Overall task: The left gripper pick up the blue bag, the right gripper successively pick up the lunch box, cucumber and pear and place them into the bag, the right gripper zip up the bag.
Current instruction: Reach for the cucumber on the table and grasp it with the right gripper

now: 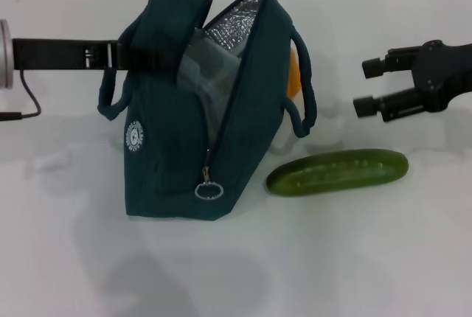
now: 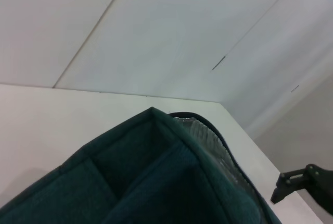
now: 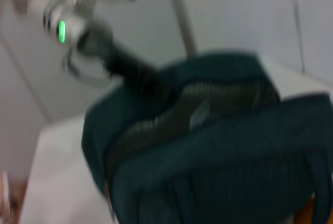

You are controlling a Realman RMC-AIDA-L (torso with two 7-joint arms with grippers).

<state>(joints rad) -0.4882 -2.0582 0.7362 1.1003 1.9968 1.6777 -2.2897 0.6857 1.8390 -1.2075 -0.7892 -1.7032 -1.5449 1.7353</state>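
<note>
- Here, on the white table (image 1: 66, 258): the blue bag (image 1: 184, 162), upright, mouth unzipped, silvery lining showing.
- Inside, pale and clear (only partly seen): the lunch box (image 1: 203, 74).
- Reaching in from the left: the left gripper (image 1: 144, 55), clamped on the bag's upper left edge.
- Right of the bag, well apart from it: the right gripper (image 1: 366, 86), fingers spread, holding nothing.
- Near right of the bag, lying flat: the cucumber (image 1: 337, 172).
- Behind the bag's right side, mostly hidden: the pear (image 1: 293, 74).

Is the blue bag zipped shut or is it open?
Open. The bag gapes at the top, showing silvery lining and the lunch box inside. The zipper ring hangs low on the side.
</note>
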